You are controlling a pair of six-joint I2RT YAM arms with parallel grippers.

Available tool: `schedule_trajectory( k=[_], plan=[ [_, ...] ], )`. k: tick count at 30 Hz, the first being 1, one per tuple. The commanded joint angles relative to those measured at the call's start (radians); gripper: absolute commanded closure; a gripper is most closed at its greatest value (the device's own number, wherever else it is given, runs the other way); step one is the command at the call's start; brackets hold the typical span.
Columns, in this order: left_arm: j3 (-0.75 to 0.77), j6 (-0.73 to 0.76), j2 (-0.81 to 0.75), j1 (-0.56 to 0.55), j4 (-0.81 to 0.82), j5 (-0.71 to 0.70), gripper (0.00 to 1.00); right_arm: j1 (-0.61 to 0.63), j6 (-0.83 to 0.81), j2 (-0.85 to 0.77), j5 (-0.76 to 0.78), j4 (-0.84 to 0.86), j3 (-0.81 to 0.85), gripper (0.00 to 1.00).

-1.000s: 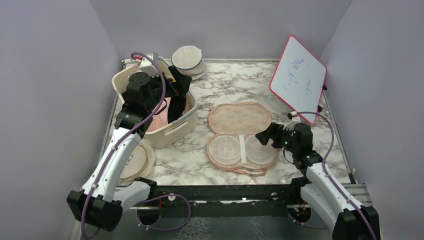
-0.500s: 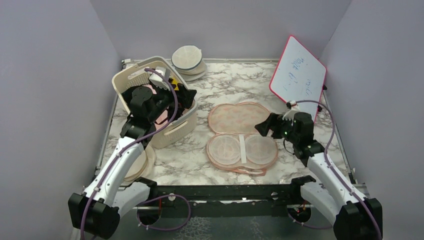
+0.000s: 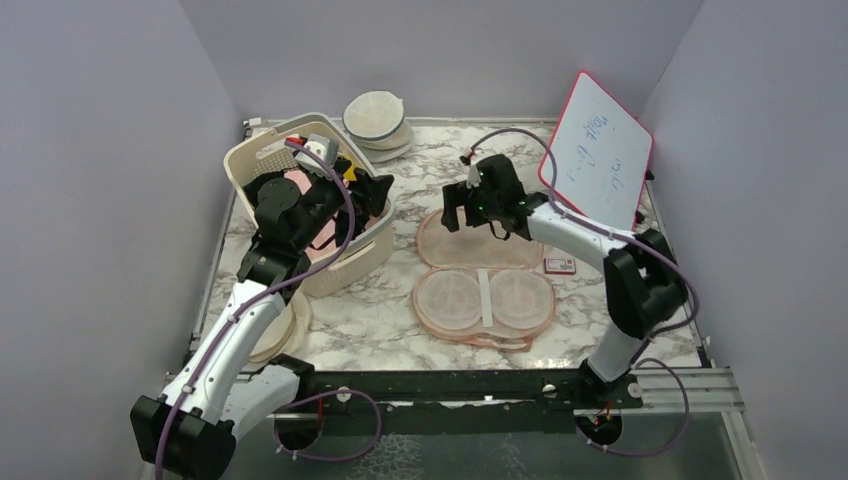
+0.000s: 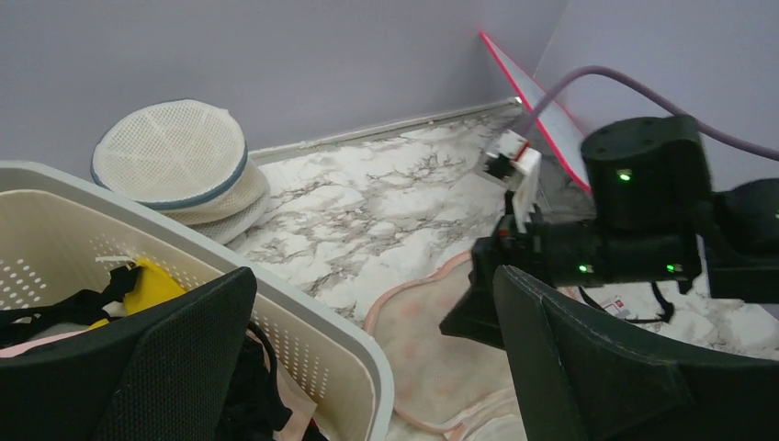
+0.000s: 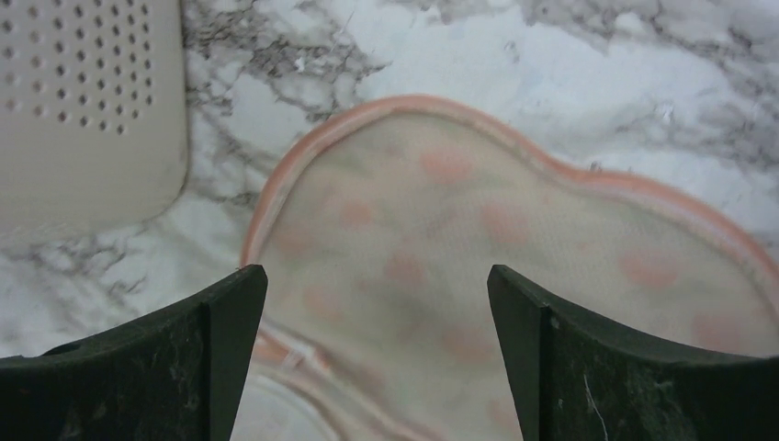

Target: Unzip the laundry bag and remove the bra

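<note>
Laundry bag (image 3: 470, 250) lies unzipped and spread flat mid-surface (image 3: 380, 310), just right of the cream basket (image 3: 352, 262).
- Far half: peach-orange two-lobed panel, darker blotches showing through the mesh, peach piping along the edge (image 5: 478, 239).
- Near half: two pale round cups with a white strap between them.

Right tool (image 5: 377, 358): fingers spread wide, pinching nothing, held over the left lobe of the far half. Contact with the bag cannot be told.

Left tool (image 4: 377, 322): fingers spread wide, empty, above the basket's right rim.

Bra (image 3: 325, 252): black garment with thin straps inside the basket on top of pale pink fabric, mostly hidden by the left arm.
</note>
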Motion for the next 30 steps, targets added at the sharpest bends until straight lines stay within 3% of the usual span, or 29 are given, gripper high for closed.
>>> schedule_trajectory(
  k=[1,6,11,16,30],
  plan=[
    [-0.006,0.023,-0.02,-0.013,0.019,-0.03,0.02,-0.001,-0.167,0.165,0.093,-0.109,0.226,0.12],
    [-0.007,0.023,-0.02,-0.019,0.018,-0.033,0.02,-0.002,-0.362,0.386,0.146,-0.252,0.488,0.23],
    [-0.006,0.029,-0.017,-0.028,0.016,-0.038,0.02,-0.023,-0.5,0.484,0.107,-0.267,0.597,0.46],
    [-0.005,0.036,-0.012,-0.032,0.009,-0.051,0.02,-0.041,-0.552,0.567,0.095,-0.326,0.665,0.48],
    [-0.006,0.035,0.002,-0.035,0.006,-0.055,0.02,-0.049,-0.564,0.582,0.026,-0.298,0.6,0.5]
  ],
)
